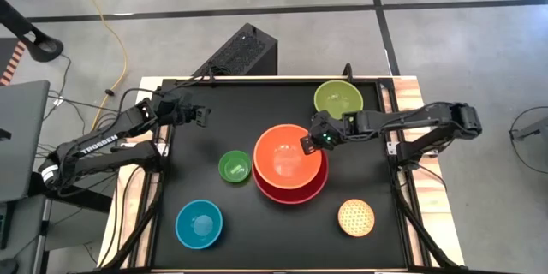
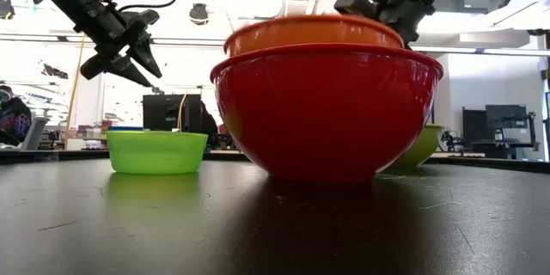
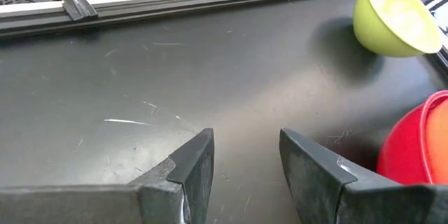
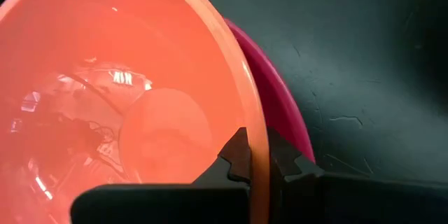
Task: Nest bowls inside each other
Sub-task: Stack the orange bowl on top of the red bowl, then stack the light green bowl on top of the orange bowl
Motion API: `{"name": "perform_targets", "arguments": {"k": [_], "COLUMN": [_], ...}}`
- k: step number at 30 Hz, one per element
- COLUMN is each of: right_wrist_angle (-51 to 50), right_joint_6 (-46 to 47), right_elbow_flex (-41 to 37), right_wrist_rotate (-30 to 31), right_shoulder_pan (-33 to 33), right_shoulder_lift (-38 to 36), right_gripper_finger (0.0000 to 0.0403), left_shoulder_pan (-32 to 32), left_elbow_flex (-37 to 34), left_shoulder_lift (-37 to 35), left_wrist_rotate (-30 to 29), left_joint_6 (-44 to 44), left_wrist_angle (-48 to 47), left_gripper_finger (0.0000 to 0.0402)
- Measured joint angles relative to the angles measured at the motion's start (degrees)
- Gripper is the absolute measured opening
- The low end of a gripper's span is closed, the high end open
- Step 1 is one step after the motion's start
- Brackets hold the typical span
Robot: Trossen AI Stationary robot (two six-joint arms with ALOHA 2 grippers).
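The bowls are 6 round plastic ones spread over the black table top (image 1: 214, 111). From above, the round orange plastic bowl (image 1: 287, 156) is held over the large round red-pink plastic bowl (image 1: 295, 190) at the middle of the surface. The small round bright green plastic bowl (image 1: 235, 167) stands just beside them toward the left edge, the round teal blue plastic bowl (image 1: 199, 223) is near the front left corner, the round dotted yellow plastic bowl (image 1: 355, 217) near the front right corner, and the round olive green plastic bowl (image 1: 337, 98) near the back edge. The right gripper (image 1: 318, 137) is at the orange bowl's rim on its right side; the left gripper (image 1: 202, 116) hovers over bare surface near the back left.

At table height, the orange bowl (image 2: 314, 33) is held over the red-pink bowl (image 2: 326, 107), its rim standing above the red one. The bright green bowl (image 2: 157, 151) stands apart to one side, and the left gripper (image 2: 142, 62) hangs in the air with its fingers apart.

The left wrist camera shows the left gripper (image 3: 246, 161) partly open over bare table, with the olive green bowl (image 3: 395, 17) and the red-pink bowl's edge (image 3: 413, 150) farther off.

The right wrist camera shows the right gripper (image 4: 259, 164) clamped on the orange bowl's rim (image 4: 126, 98), 1 finger inside and 1 outside, the red-pink bowl (image 4: 280, 98) beneath.
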Motion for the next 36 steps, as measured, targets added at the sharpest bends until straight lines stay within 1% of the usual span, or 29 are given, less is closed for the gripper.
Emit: {"name": "perform_targets", "arguments": {"k": [11,19,21,30,36], "right_wrist_angle": [0.27,0.08,0.06,0.17,-1.12], "right_joint_6": [-0.28,-0.81,-1.73,-1.72,-2.51], "right_elbow_flex": [0.02,0.04,0.04,0.07,1.6], "right_wrist_rotate": [-0.13,-0.04,-0.06,-0.28,-1.84], "right_shoulder_pan": [0.98,0.96,0.94,1.27,1.03], "right_shoulder_lift": [5.17,5.5,5.5,5.47,3.31], "right_gripper_finger": [0.0016,0.002,0.0031,0.011,0.0166], "left_shoulder_pan": [-0.06,-0.06,-0.06,-0.06,-0.06], "left_elbow_flex": [0.0,0.0,0.0,0.0,0.02], "left_shoulder_lift": [0.04,0.04,0.04,0.04,0.04], "left_wrist_rotate": [-0.09,-0.16,-0.27,-0.55,-0.53], "left_joint_6": [-0.6,-0.98,-0.98,-0.98,-0.98], "left_wrist_angle": [-0.26,-0.31,-0.31,-0.3,-0.3], "left_gripper_finger": [0.0151,0.0151,0.0151,0.0151,0.0151]}}
